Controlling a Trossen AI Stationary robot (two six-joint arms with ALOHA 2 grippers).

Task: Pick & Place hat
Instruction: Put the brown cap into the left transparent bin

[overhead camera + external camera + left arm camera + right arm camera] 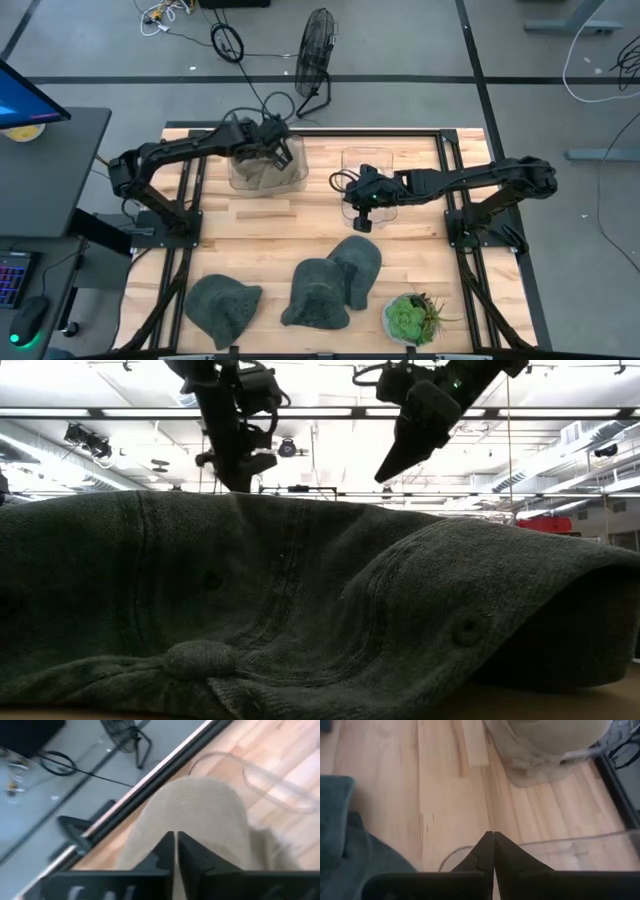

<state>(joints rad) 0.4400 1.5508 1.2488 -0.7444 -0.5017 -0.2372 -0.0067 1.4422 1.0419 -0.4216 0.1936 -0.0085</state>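
Note:
A beige hat (258,175) sits in the left clear bin (300,178) at the table's far side; it also shows in the right wrist view (550,735). My left gripper (276,150) is over that bin, shut and empty above the hat (200,810). My right gripper (361,220) hangs shut and empty in the air over the near rim of a second clear bin (385,158), right of the first. Three dark green hats (222,308) (318,292) (357,265) lie flat near the table's near edge. One of them (300,610) fills the low view. My left gripper (175,836) comes at the beige hat from above, pointing down. Its shut fingers are clear above the crown (187,795), and no cloth rises toward the fingertips. The hat's lower part rests inside the bin.
A small potted plant (408,318) stands at the near right of the table. Bare wood (290,225) lies between the bins and the green hats. A black frame rail (300,131) runs along the table's far edge. A fan (315,55) stands on the floor beyond.

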